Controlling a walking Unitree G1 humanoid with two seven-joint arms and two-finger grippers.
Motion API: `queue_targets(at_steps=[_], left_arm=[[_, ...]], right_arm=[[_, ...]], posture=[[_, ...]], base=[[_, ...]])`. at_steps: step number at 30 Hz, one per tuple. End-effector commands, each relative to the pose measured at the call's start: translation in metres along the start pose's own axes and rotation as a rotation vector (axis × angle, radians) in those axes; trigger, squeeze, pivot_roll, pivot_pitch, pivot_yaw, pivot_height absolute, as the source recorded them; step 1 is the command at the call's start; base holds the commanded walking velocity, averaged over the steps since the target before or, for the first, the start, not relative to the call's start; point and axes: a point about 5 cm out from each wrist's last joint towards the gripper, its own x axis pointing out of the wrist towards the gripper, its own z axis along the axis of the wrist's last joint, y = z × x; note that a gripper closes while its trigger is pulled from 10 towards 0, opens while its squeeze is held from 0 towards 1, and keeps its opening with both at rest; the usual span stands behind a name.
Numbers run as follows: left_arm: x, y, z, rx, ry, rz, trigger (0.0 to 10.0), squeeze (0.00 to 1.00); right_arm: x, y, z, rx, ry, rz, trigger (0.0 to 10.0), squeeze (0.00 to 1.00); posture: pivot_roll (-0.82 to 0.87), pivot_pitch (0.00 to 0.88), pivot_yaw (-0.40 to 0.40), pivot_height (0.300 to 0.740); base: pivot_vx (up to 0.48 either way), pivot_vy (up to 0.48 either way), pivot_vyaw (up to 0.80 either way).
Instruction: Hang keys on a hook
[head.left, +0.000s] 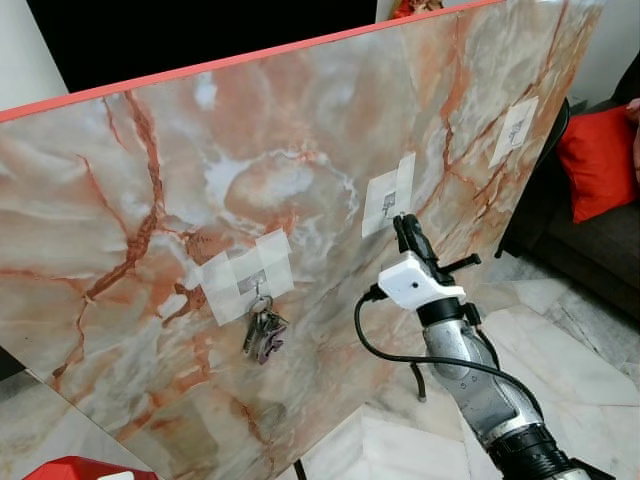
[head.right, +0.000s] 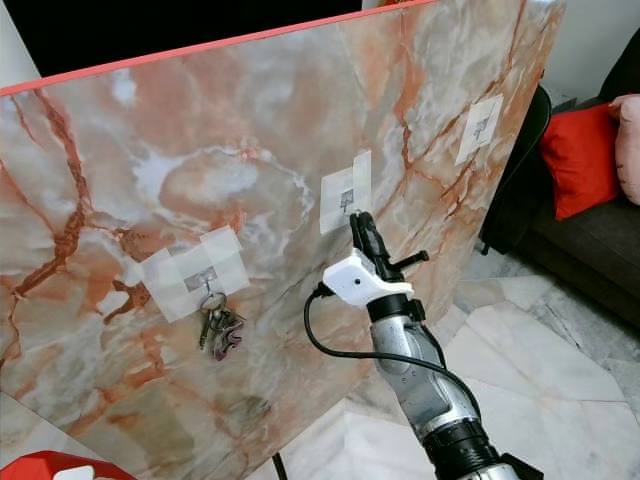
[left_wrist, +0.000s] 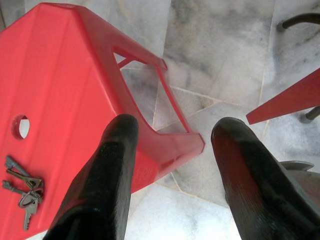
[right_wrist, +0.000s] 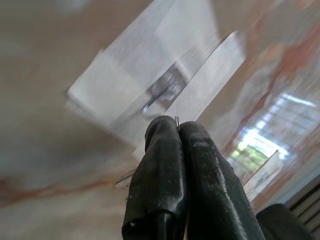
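Right wrist view shows our right gripper (right_wrist: 178, 125) pinched shut on a thin wire ring just below the taped middle hook (head.left: 388, 203), likely a key ring: light, stiff, slippery metal, so we judge the ring the place to hold.

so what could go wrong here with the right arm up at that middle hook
The right gripper is shut on a thin key ring that barely pokes past its tips, so the ring could slip or miss the middle hook. The hook is held on the marble board by tape, so a push might peel it off.
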Motion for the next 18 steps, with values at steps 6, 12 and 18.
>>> queue_targets(at_steps=[6,12,18], left_arm=[[-0.0015,-0.0014,-0.0060,-0.010,0.025,-0.001,10.0,0.00],[-0.0013,-0.0014,-0.0053,-0.009,0.021,0.000,10.0,0.00],[-0.0010,-0.0004,-0.0042,-0.011,0.016,0.002,10.0,0.00]], right_arm=[[0.0040,0.0036,0.0018,0.014,0.007,0.018,10.0,0.00],[0.0065,0.0032,0.0047,0.024,-0.008,0.012,10.0,0.00],[0.0062,0.0042,0.0057,0.021,-0.015,0.013,10.0,0.00]], posture=[[0.03,0.000,-0.015,0.740],[0.03,0.000,-0.015,0.740],[0.04,0.000,-0.015,0.740]], base=[[0.000,0.000,0.00],[0.000,0.000,0.00],[0.000,0.000,0.00]])
